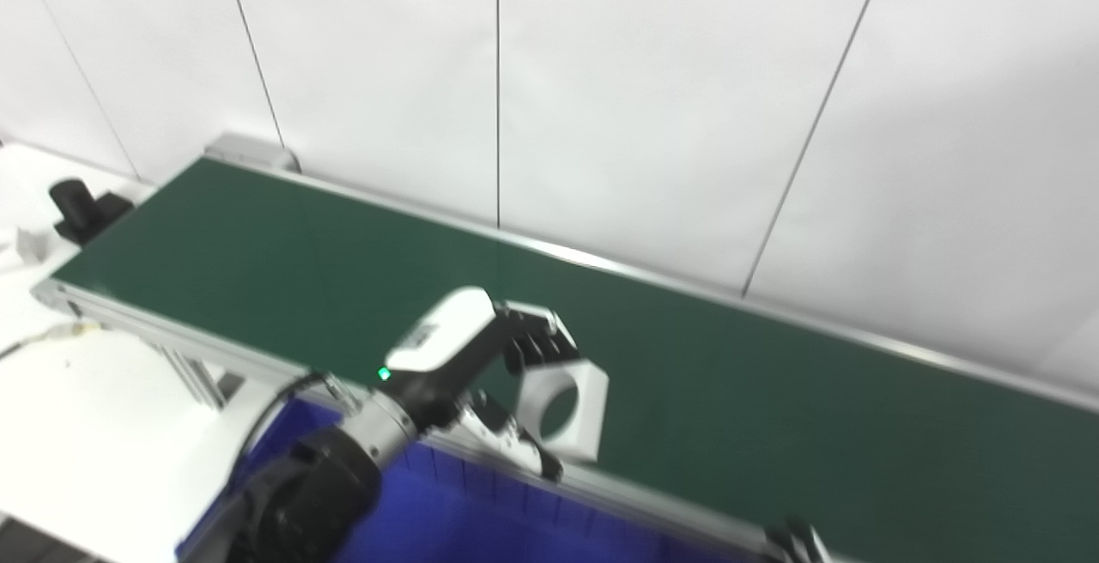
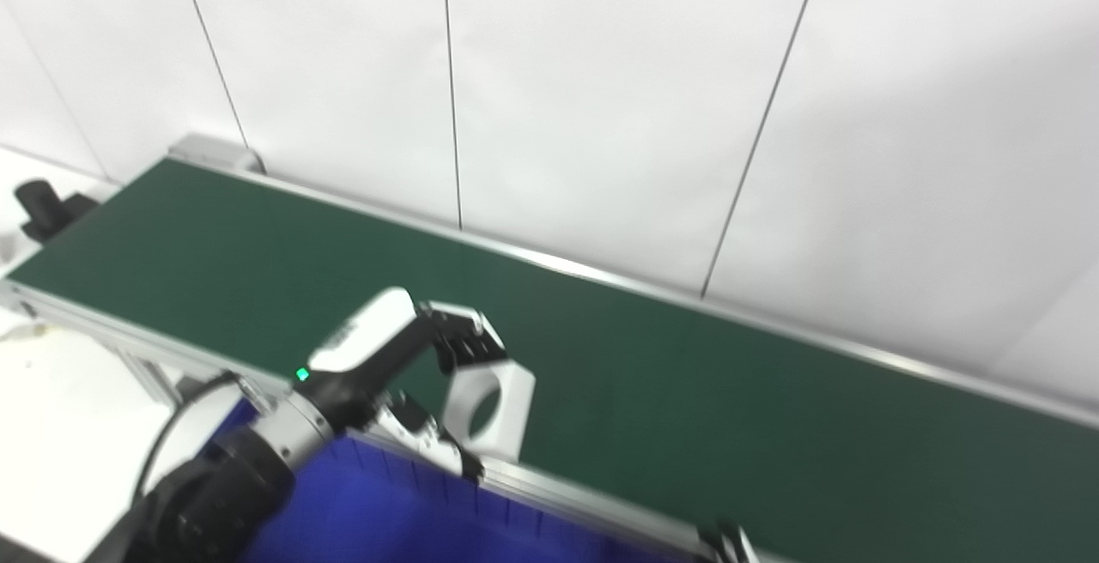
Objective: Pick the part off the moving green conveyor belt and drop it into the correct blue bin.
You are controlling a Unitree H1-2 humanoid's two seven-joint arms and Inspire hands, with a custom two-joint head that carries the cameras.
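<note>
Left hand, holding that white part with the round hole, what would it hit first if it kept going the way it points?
The left hand, shut on the white part, points across the green belt. Beyond the part, probably bare belt, then the white wall; depth is unclear.

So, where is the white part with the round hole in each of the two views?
Left eye view: part just below centre, held in the left hand over the belt's near edge.
Right eye view: part left of centre, same height.
Shared landmark: the green light on the hand, left of the part.
</note>
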